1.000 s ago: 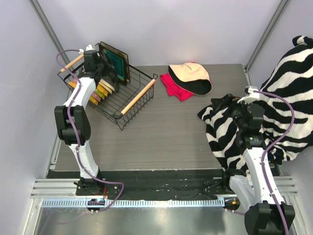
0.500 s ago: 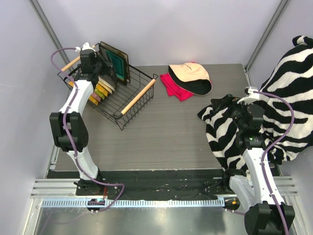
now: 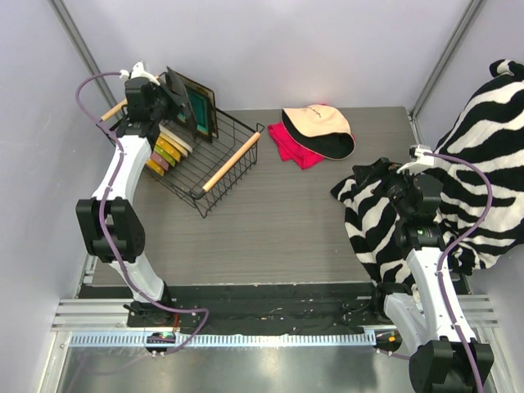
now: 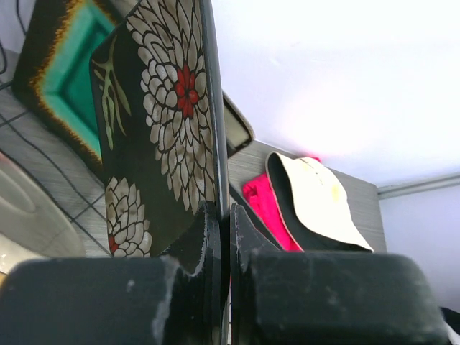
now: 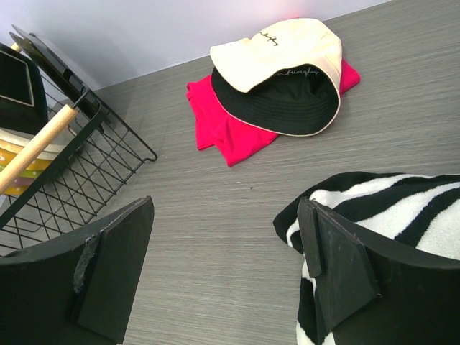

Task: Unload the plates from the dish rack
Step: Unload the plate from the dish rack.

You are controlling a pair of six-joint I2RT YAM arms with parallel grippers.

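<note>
My left gripper [image 3: 160, 92] is shut on the edge of a square dark plate with white, red-centred flowers [image 4: 165, 108], and holds it upright above the far left corner of the black wire dish rack [image 3: 223, 139]. The left wrist view shows the fingers [image 4: 205, 233] pinching its rim. A second square plate with a teal centre [image 3: 196, 105] leans in the rack just behind it. Round scalloped plates in cream-yellow, green, orange and pink [image 3: 168, 149] stand on edge in the rack. My right gripper [image 5: 223, 237] is open and empty above the table, at the edge of a zebra cloth.
The rack has two wooden rod handles [image 3: 232, 161]. A cream-and-black cap [image 3: 321, 128] lies on a red cloth [image 3: 291, 150] at the back middle. A zebra-striped cloth [image 3: 483, 155] covers the right side. Walls stand close behind and to the left of the rack.
My left gripper has moved up and back to the left with the flowered square plate, raising it out of the rack. The right arm has not moved.
</note>
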